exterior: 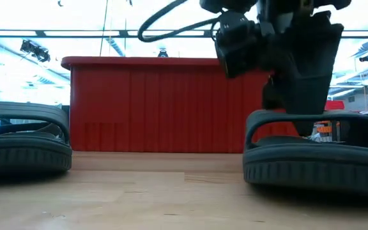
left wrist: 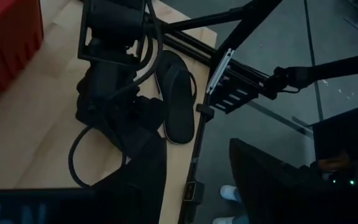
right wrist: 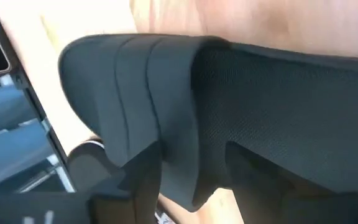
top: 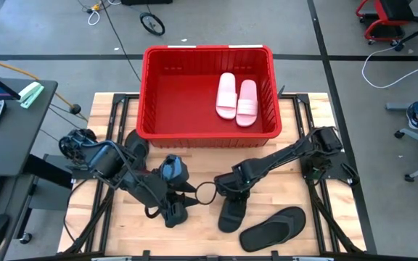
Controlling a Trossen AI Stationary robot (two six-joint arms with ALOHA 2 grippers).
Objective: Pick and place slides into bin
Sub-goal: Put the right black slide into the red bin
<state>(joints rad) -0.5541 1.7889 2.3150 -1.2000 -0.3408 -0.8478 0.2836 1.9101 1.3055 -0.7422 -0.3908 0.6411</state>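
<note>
Two pale pink slides lie in the red bin. Black slides remain on the bench: one lies free, another sits under the right gripper, fingers astride its strap; grasp uncertain. Left gripper is raised near a third; its finger state can't be told.

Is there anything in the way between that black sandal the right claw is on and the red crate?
Nothing visible on the bare wood between. The right gripper is down on a black slide; the bin lies straight beyond, so only its near wall must be cleared.
</note>
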